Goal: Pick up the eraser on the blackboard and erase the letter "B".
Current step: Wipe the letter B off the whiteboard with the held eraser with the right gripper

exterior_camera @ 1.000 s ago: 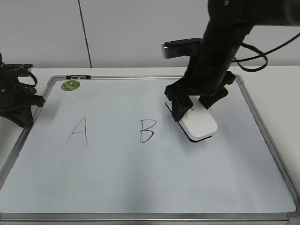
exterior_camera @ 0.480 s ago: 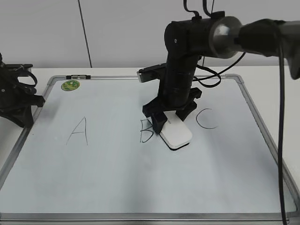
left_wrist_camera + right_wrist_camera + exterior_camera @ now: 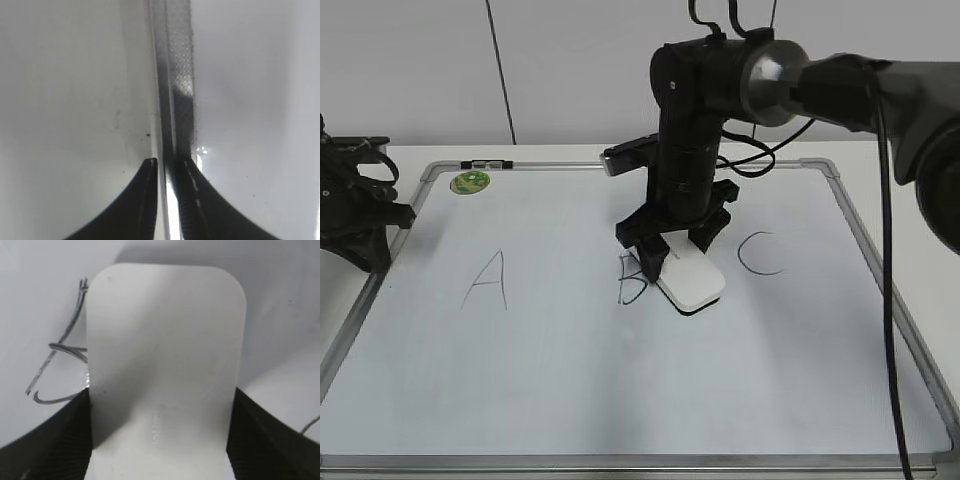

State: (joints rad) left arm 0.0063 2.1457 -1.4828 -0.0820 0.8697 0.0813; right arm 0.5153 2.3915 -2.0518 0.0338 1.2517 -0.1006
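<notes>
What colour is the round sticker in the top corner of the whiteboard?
Green, with a lighter pattern. The sticker shows best in the exterior view, at the board's far left corner.

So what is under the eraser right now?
The eraser, held by the right gripper, covers the B's right side on the blackboard; strokes beneath it are hidden.

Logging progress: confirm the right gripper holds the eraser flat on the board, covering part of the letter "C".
Wrong letter. The right gripper does hold the eraser on the blackboard, but it overlaps the letter "B"; the "C" sits clear, as the exterior view shows.
</notes>
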